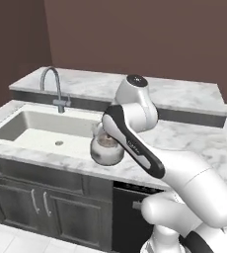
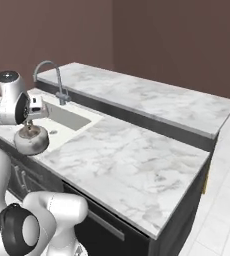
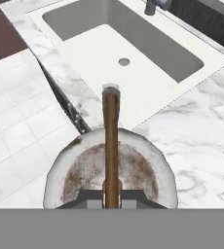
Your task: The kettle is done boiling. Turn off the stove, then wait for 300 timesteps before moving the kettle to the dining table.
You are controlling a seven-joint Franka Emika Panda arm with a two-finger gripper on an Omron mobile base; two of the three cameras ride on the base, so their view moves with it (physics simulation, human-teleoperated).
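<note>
Above the tabletop's near edge, just right of the sink (image 1: 41, 129), the tool (image 3: 112, 190) is clamped on the kettle (image 1: 106, 148) handle. Carrying step; next, likely lift toward the dining table (image 2: 147, 97) at 12 o'clock.

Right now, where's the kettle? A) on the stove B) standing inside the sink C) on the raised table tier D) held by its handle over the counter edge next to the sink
D: the gripper is shut on the kettle handle, beside the sink.
</note>
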